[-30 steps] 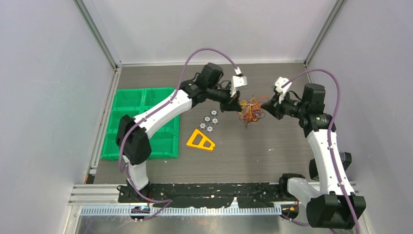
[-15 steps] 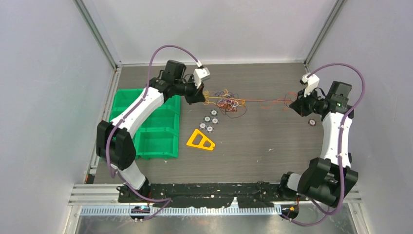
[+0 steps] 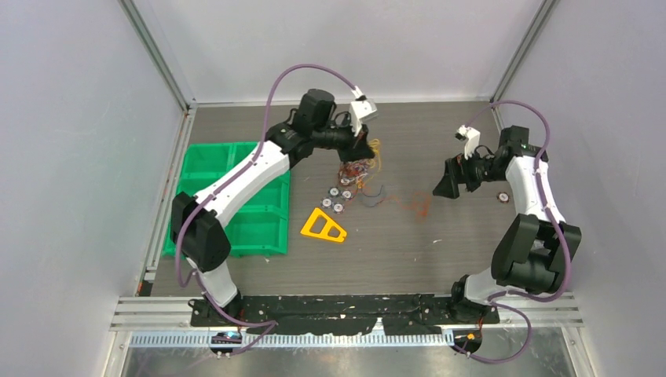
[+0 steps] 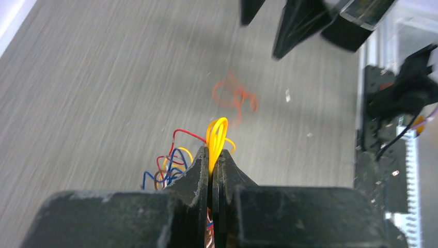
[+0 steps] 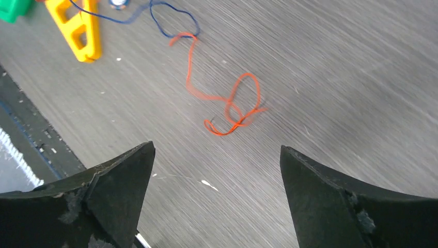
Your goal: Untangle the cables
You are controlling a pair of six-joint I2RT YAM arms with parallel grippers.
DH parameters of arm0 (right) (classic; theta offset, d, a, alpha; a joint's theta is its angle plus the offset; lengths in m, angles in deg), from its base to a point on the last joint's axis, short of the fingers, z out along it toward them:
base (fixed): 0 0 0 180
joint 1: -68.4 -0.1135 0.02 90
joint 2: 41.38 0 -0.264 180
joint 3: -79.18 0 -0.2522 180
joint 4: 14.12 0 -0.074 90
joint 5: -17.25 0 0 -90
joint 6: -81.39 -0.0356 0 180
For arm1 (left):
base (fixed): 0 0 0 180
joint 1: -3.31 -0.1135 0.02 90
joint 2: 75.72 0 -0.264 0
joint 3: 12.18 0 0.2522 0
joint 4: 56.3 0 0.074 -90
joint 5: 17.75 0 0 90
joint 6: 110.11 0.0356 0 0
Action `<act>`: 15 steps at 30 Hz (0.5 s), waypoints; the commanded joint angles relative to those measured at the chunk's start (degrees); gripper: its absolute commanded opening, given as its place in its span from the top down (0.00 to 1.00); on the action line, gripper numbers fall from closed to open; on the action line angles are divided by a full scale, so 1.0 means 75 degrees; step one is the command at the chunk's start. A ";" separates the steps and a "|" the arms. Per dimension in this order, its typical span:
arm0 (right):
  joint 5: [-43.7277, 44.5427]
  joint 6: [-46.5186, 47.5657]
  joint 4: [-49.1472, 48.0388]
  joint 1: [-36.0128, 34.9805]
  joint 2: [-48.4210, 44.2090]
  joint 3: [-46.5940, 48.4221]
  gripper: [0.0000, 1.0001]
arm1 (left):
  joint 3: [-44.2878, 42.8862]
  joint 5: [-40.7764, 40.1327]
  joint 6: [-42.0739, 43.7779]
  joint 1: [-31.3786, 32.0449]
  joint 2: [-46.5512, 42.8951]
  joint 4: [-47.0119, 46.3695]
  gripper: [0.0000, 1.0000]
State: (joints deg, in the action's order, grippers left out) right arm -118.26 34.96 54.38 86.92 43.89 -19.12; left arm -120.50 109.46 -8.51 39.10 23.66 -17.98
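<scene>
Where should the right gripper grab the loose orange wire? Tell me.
Probably pinch the thin curly orange wire where its loop crosses itself, coming in at a slant from the right: it lies flat on the table, apart from the bunch, and the open right gripper faces it.

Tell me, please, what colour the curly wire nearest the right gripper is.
Orange wire, clearest in right wrist view.
</scene>
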 commanded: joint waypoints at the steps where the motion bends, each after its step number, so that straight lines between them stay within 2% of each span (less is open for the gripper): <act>1: -0.1003 -0.0629 -0.0048 -0.0534 -0.0765 0.0454 0.04 | -0.0564 0.0333 -0.1439 0.0387 0.0310 -0.1104 1.00; 4: -0.1262 -0.1668 -0.1079 -0.1104 -0.1265 0.0034 0.05 | -0.0693 0.0411 -0.2010 0.0485 0.0373 -0.1345 1.00; 6: -0.1126 -0.2919 -0.2535 -0.1517 -0.1672 -0.0611 0.05 | -0.0765 0.0434 -0.2428 0.0485 0.0392 -0.1540 1.00; 9: -0.0522 -0.5056 -0.5752 -0.2093 -0.2317 -0.1687 0.05 | -0.0847 0.0527 -0.3046 0.0490 0.0404 -0.1973 1.00; 11: -0.0122 -0.5796 -0.7158 -0.2398 -0.2352 -0.2290 0.05 | -0.0922 0.0838 -0.3528 0.0519 0.0435 -0.2345 1.00; 13: 0.0477 -0.6035 -0.7770 -0.2890 -0.2111 -0.2509 0.04 | -0.1065 0.1051 -0.3765 0.0602 0.0468 -0.2479 1.00; 15: 0.0599 -0.6424 -0.8474 -0.3089 -0.1747 -0.2615 0.02 | -0.1141 0.1135 -0.4082 0.0658 0.0479 -0.2638 1.00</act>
State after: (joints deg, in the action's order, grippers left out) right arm -119.03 -2.50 10.40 66.51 27.56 -37.63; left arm -125.09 113.85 -31.72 43.15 27.72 -29.61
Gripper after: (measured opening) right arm 0.963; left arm 0.026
